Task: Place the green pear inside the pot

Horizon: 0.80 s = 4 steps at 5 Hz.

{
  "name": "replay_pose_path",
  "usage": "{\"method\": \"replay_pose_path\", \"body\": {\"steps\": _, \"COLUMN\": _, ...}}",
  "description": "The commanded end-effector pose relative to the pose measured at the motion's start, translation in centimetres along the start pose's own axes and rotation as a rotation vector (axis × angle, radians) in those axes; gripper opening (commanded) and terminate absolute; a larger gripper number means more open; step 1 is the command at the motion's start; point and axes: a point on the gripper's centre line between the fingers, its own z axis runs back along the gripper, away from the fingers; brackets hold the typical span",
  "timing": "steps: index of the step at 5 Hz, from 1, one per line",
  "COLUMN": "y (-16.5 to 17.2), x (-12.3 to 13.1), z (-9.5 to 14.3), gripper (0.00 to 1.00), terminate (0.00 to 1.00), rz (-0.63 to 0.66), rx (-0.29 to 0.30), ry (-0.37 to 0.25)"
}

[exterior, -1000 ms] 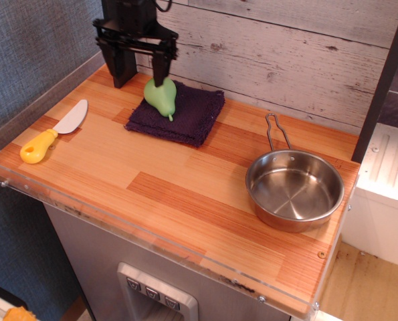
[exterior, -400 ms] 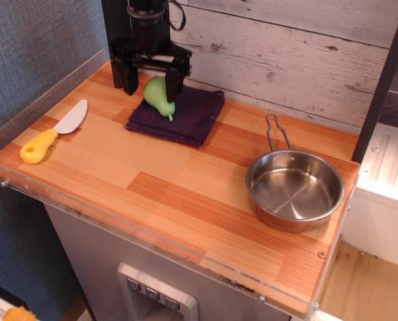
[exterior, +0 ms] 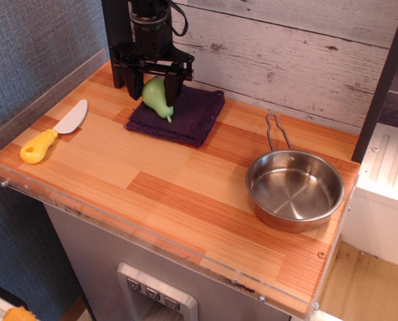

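Note:
The green pear lies on a dark purple cloth at the back left of the wooden counter, its neck pointing toward the front. My gripper is down over the pear, with one black finger on each side of its body. The fingers look closed against it, and the pear still rests on the cloth. The pot, a shiny steel pan with a wire loop handle, stands empty at the right side of the counter, well away from the gripper.
A toy knife with a yellow handle lies at the left edge of the counter. A plank wall runs close behind the cloth. A dark post stands at the back right. The counter has a clear plastic rim.
The gripper has come down around the pear and its fingers have narrowed from a wide gap to touching the pear's sides. The pear, pot and knife have stayed in place.

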Motion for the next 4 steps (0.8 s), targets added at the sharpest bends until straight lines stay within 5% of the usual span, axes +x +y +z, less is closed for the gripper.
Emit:
{"method": "replay_pose_path", "body": {"steps": 1, "y": -0.3, "x": 0.1, "z": 2.7, "gripper": 0.00, "terminate": 0.00, "rz": -0.024, "rx": -0.010, "ry": -0.073}}
{"method": "replay_pose_path", "body": {"steps": 3, "y": -3.5, "x": -1.4, "z": 8.1, "gripper": 0.00, "terminate": 0.00, "rz": -0.110, "rx": -0.072, "ry": -0.195}}
{"method": "replay_pose_path", "body": {"steps": 4, "y": -8.2, "x": -2.6, "z": 7.9, "gripper": 0.00, "terminate": 0.00, "rz": -0.276, "rx": -0.110, "ry": -0.168}}
